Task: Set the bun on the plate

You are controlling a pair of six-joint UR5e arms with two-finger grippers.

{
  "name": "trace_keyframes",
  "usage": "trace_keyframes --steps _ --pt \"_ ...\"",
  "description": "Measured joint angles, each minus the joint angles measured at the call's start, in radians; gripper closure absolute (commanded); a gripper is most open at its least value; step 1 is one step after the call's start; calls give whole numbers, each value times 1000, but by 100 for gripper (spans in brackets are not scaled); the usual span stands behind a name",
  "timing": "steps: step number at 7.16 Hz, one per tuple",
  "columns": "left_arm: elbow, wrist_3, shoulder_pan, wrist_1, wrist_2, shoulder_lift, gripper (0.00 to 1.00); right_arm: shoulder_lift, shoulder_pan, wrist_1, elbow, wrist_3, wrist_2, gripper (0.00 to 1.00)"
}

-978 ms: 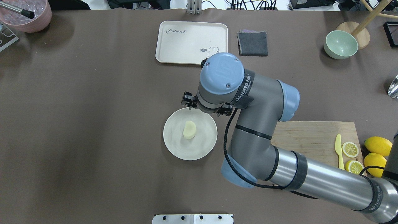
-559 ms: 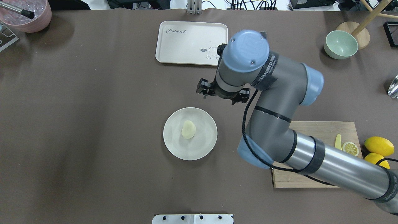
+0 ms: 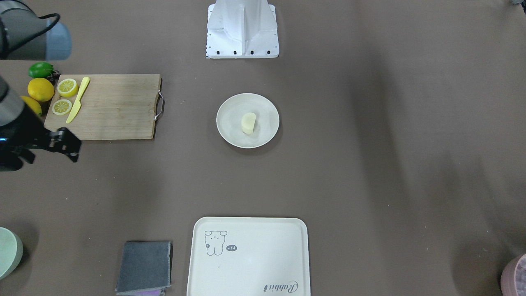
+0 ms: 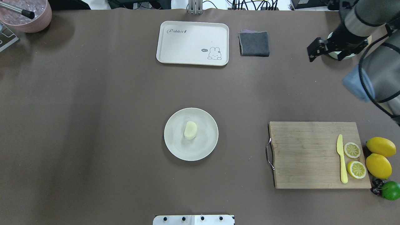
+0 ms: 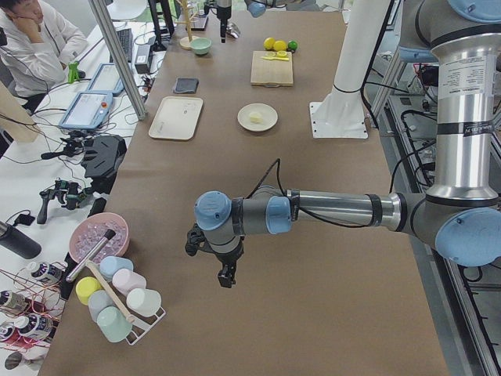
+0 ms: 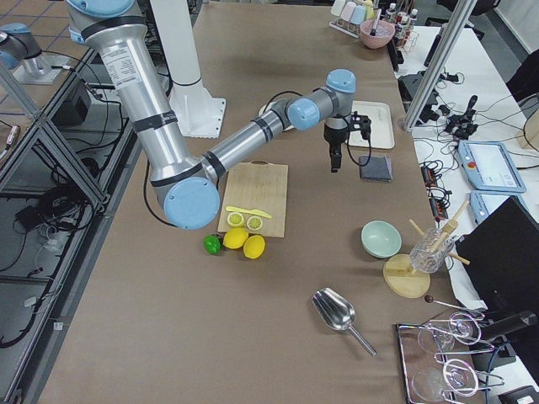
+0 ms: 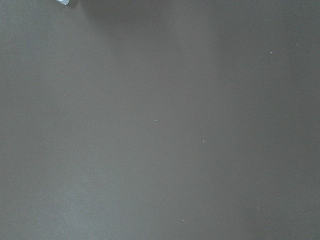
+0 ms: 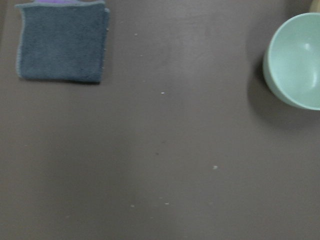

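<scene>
The pale cream bun lies free near the middle of the round off-white plate, flat side toward the left; the front-facing view shows the same bun and plate. My right gripper hangs far off at the back right, over the table beside the green bowl. It is open, its black fingers spread wide with nothing between them. My left gripper points down over bare table far from the plate, seen only from the side, so I cannot tell its state.
A cream tray and a grey cloth lie at the back. The green bowl sits under the right wrist. A cutting board with a knife, lemon slices and lemons is at the right.
The right arm has swung away from beside the plate to the back right corner. The bun stays on the plate, barely shifted.
</scene>
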Motion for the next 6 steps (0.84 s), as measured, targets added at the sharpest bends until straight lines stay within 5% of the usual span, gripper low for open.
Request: trace_keyframes --steps 4,6 --pt "-6 -159 -12 20 10 -8 2 -344 326 4 -9 -492 87 0" --pt "-8 -165 -13 18 33 -10 2 -486 396 8 -10 -604 88 0"
